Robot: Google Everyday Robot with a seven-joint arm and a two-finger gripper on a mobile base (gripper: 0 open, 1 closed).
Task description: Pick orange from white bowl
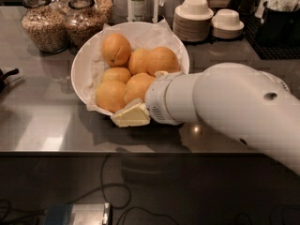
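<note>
My tool (132,115) sits at the near rim of the white bowl (82,60) on the steel tabletop (42,121) — apart or together, I cannot tell. The orange (138,87) lies just behind it, among five others on crinkled paper (96,67). Farther back — glass jars (44,25) left, stacked saucers (193,28) right.
</note>
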